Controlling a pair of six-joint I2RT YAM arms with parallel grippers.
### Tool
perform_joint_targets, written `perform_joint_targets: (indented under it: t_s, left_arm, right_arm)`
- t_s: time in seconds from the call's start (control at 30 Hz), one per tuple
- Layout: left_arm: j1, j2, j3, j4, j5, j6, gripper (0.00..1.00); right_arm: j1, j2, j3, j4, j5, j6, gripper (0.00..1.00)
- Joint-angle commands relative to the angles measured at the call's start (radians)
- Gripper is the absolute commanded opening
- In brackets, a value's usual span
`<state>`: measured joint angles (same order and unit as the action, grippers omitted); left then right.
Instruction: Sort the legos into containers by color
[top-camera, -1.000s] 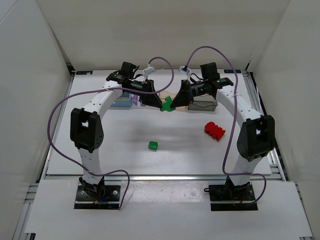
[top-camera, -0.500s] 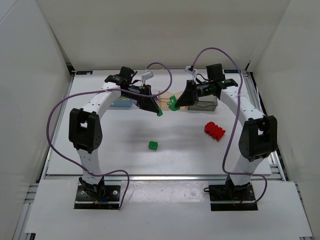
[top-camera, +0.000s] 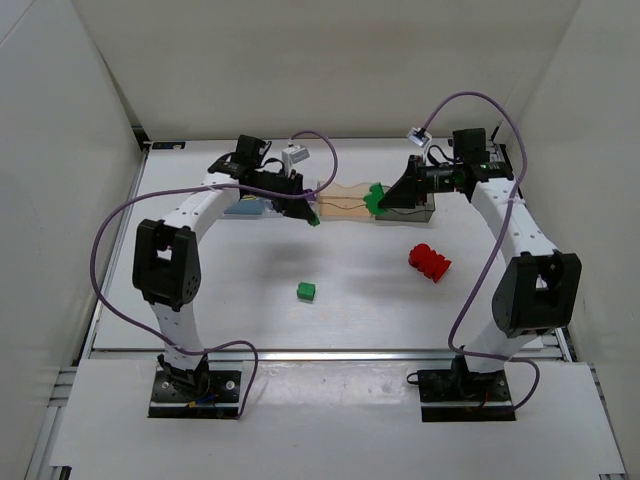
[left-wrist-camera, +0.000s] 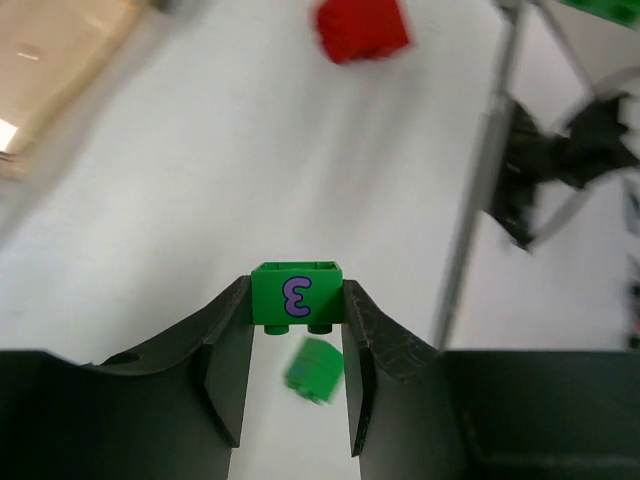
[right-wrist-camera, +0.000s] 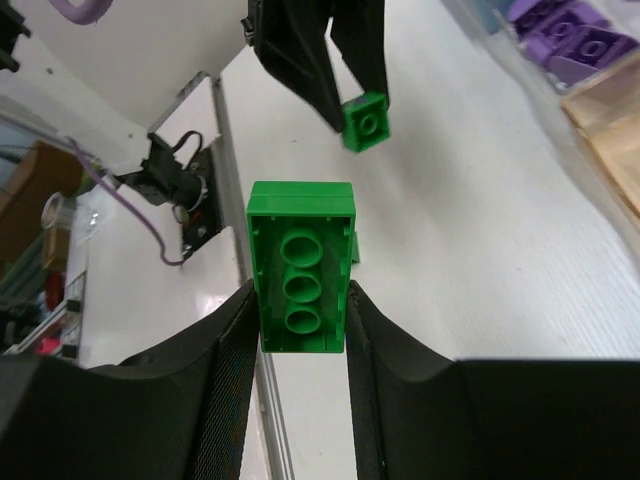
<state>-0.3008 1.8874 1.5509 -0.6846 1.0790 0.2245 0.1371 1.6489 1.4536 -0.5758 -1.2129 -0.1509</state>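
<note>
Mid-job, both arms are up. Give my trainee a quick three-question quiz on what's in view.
1. True or false: the left hand grips a green brick printed with a purple 3.
2. What does the right hand hold? A) a yellow brick B) a long green brick C) nothing
3. What colour is the lego cluster lying to the right of the loose green brick?
Key: 1 true; 2 B; 3 red.

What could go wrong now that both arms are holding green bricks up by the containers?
The small green brick sits at the very tips of the left gripper, so it might slip out. The long green brick sticks far out of the right gripper and could twist or catch on the rim of the pale orange container.
</note>
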Motion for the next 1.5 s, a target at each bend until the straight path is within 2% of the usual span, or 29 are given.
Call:
perform_joint_targets:
  t_s: [0.0, 0.2, 0.3, 0.87, 0.9, 0.97, 1.0, 1.1, 1.17, 1.27, 1.33, 1.4, 1.47]
  left_arm:
    - [-0.050, 0.011, 0.081, 0.191, -0.322, -0.154, 0.16]
    - [-0.107, 0.090, 0.162, 0.302, -0.529, -0.220, 0.14]
    - [-0.124, 0.157, 0.228, 0.284, -0.566, -0.264, 0.13]
    - [-0.121, 0.384, 0.446, 0.254, -0.616, -0.292, 0.23]
    - [-0.121, 0.395, 0.474, 0.241, -0.611, -0.294, 0.24]
    - [-0.121, 0.417, 0.495, 0.228, -0.613, -0.294, 0.33]
    - [-0.121, 0.420, 0.498, 0.226, -0.608, -0.292, 0.45]
    - [-0.121, 0.414, 0.500, 0.229, -0.599, -0.292, 0.63]
    - [-0.120, 0.394, 0.499, 0.229, -0.562, -0.289, 0.68]
    - [-0.110, 0.336, 0.448, 0.269, -0.458, -0.304, 0.80]
    - [-0.081, 0.302, 0.387, 0.324, -0.360, -0.329, 0.81]
    - [-0.061, 0.242, 0.324, 0.370, -0.329, -0.375, 0.81]
    - [-0.041, 0.208, 0.290, 0.407, -0.213, -0.396, 0.78]
  right_arm:
    - [-0.028, -0.084, -0.016, -0.036, 0.056, -0.050, 0.00]
    - [-0.037, -0.130, -0.065, -0.015, 0.110, -0.038, 0.00]
    - [-0.041, -0.138, -0.081, -0.006, 0.121, -0.032, 0.00]
    - [-0.047, -0.110, -0.055, 0.007, 0.121, -0.019, 0.00]
    - [-0.044, -0.110, -0.053, 0.008, 0.122, -0.019, 0.00]
    - [-0.044, -0.107, -0.052, 0.008, 0.124, -0.021, 0.00]
    - [-0.047, -0.104, -0.053, 0.008, 0.122, -0.022, 0.00]
    - [-0.047, -0.094, -0.049, 0.008, 0.118, -0.026, 0.00]
    - [-0.047, -0.087, -0.045, 0.013, 0.108, -0.027, 0.00]
    - [-0.047, -0.064, -0.038, 0.021, 0.090, -0.024, 0.00]
    - [-0.047, -0.043, -0.026, 0.031, 0.070, -0.016, 0.00]
    - [-0.047, -0.020, -0.012, 0.059, 0.055, 0.013, 0.00]
    - [-0.047, 0.008, -0.001, 0.068, 0.035, 0.020, 0.00]
